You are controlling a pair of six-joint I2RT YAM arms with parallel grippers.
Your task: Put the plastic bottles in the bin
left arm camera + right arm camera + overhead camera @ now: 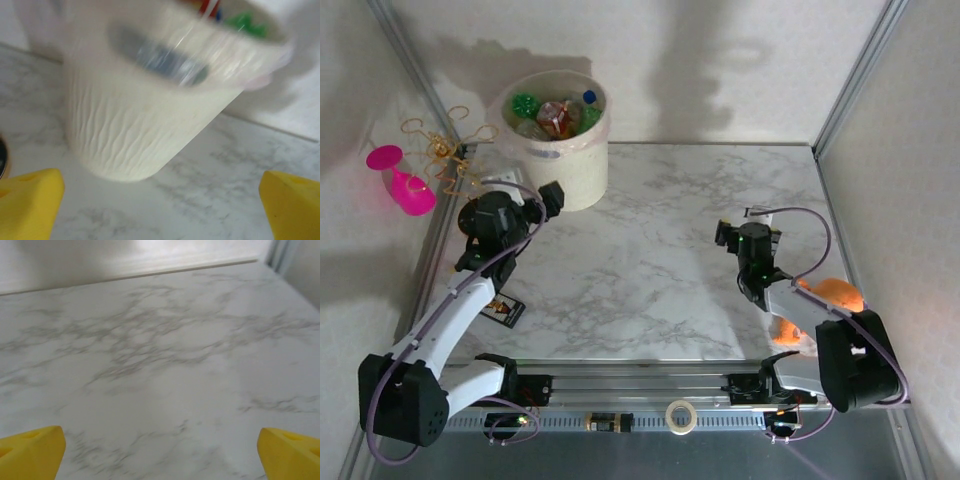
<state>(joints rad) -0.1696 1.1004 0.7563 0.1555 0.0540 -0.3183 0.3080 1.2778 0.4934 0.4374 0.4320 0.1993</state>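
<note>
Arm bases sit bolted at the near edge, with a tape roll (680, 415) on the rail between them. Right tool (735, 232) (160, 447) hangs over the bare marble table (650, 260), right of centre; its yellow fingertips (30, 445) are spread wide with nothing between them. An orange object (835, 293) lies just beside the right forearm at the table's right edge. A small black card (505, 310) lies near the left edge under the left arm. Left tool (552, 197) (161, 205) is spread wide too and holds nothing. It points at the bin (570, 170) (135, 130), close to its ribbed wall but apart from it. The bin stands upright at the far left corner, bag liner over the rim. Plastic bottles (555, 112) (245, 22) are piled inside it: green, clear with a blue cap, one copper-brown. A pink wine glass (405, 182) lies off the table, left of the bin. The left wrist view is blurred.
</note>
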